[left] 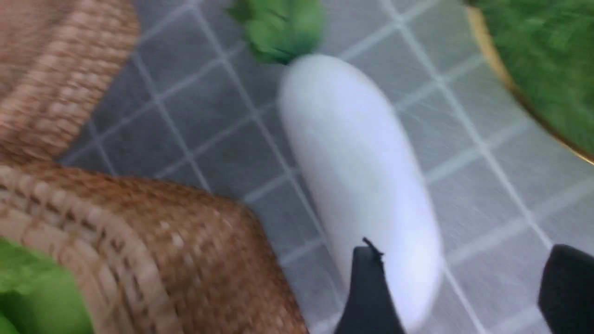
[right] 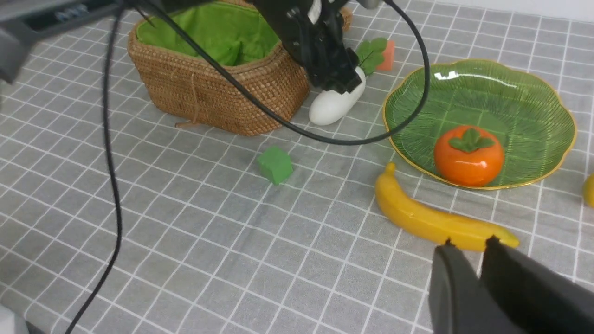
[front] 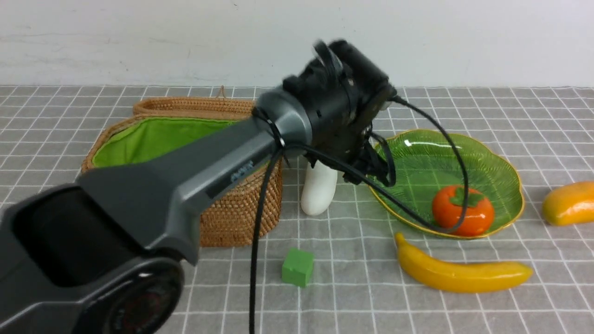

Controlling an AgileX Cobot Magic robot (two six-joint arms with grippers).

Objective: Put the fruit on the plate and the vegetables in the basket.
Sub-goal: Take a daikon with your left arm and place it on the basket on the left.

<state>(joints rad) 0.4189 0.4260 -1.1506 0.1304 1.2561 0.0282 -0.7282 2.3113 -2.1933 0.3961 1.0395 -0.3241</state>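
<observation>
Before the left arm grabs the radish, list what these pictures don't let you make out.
Basket inside: front view, the left arm covers it; right wrist view shows only lining near the rim.
Radish leaves: front view, hidden behind the left arm's wrist.
Mango: cut off by the front view's right edge.
Whether the left gripper touches the radish: left wrist view, motion blur.

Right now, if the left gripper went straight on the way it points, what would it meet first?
Most likely the radish: the open left gripper points at its root end, beside the basket. Blur hides how close it is.
</observation>
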